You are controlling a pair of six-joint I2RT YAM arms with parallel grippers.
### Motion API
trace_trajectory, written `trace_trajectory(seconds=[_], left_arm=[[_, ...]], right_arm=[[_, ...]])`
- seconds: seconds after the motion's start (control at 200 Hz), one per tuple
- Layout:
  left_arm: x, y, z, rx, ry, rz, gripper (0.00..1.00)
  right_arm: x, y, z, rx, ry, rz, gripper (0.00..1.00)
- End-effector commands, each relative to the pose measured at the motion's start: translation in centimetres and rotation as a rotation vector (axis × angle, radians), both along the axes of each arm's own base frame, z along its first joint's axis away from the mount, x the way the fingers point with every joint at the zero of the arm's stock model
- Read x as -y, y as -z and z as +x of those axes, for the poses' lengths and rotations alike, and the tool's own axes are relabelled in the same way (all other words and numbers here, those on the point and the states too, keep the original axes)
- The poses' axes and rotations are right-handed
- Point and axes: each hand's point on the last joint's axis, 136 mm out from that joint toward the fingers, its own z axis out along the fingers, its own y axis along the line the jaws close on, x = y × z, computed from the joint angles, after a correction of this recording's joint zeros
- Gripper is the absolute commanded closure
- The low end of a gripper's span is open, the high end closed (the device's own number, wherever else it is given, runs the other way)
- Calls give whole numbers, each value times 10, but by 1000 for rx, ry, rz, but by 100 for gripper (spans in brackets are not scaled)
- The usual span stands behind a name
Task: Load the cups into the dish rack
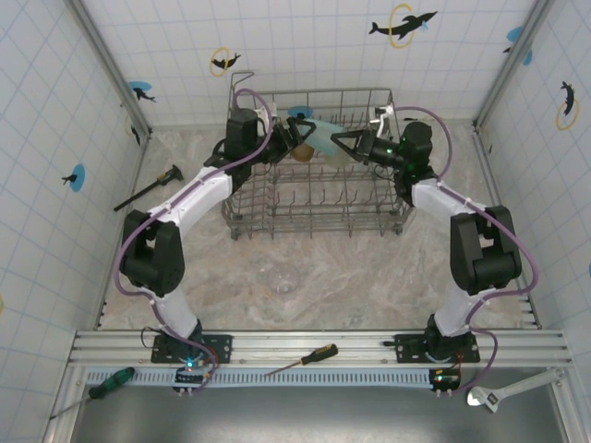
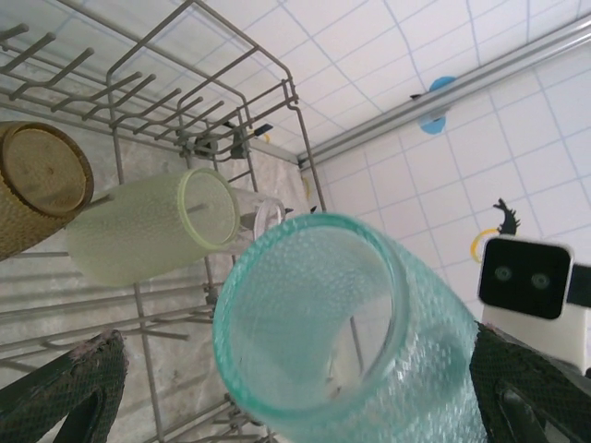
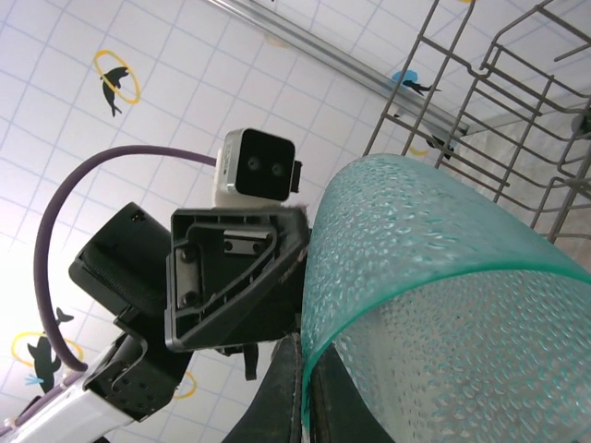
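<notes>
Over the dish rack (image 1: 277, 198): light blue cup (image 2: 342, 341) held on its side above the wires, between both grippers.
Right gripper (image 1: 342, 143): fingers clamped on the cup.
Left gripper (image 1: 300, 140): fingers (image 2: 74, 392) spread wide, one each side of the cup's mouth.
Inside rack: pale green cup (image 2: 148, 231) and amber cup (image 2: 37, 185), side by side on tines.

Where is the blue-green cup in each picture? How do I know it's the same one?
Top external view: the blue-green cup is in the upper middle, over the far part of the dish rack.
Left wrist view: the cup is big at the bottom middle, with its mouth toward the camera.
Right wrist view: the cup is at the bottom right, seen from the side.
Shared landmark: the grey wire dish rack is by the cup every time.
</notes>
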Motion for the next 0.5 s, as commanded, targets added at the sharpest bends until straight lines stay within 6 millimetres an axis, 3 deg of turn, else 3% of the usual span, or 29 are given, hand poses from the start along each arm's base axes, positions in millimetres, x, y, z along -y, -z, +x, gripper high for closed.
trace_trajectory(seconds=[0.0,0.265,0.495], left_arm=[[2,-20,13,16,-14,-80,2],[10,-26,15,-4,13,-171,3],[9,-22,12,-30,16,-168,17]], right_arm=[[-4,-13,-11,69,-29,42,100],[-9,-12,-15,70,-48,69,100],[-8,-9,-11,58,-37,73,100]])
